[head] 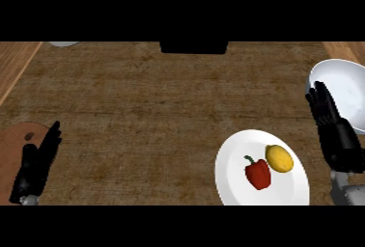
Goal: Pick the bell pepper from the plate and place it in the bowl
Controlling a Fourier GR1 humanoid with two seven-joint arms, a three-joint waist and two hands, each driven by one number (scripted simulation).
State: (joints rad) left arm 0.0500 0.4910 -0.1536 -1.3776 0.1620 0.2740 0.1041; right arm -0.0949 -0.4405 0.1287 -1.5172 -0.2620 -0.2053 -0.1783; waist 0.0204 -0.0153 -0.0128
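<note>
Red bell pepper (pixel 258 173) on white plate (pixel 239 149), beside yellow lemon (pixel 279 158).
Right robot hand (pixel 333 126) fingers straight, over bowl (pixel 349 84) edge; left robot hand (pixel 35 161) open, resting.

Two black hands show, one at each side of the counter: the left hand (pixel 37 161) at the lower left and the right hand (pixel 333 128) at the right, both with straight fingers. One white plate (pixel 235 185) sits on the counter. The plate carries two pieces of food: one red bell pepper (pixel 258 174) and one yellow lemon-like fruit (pixel 279 158). One white bowl (pixel 349 84) appears at the right edge. One brown wooden board (pixel 13 142) lies at the left edge. One dark block (pixel 194 47) sits at the top centre, and one pale object (pixel 64 44), partly cut off, shows at the top left.
</note>
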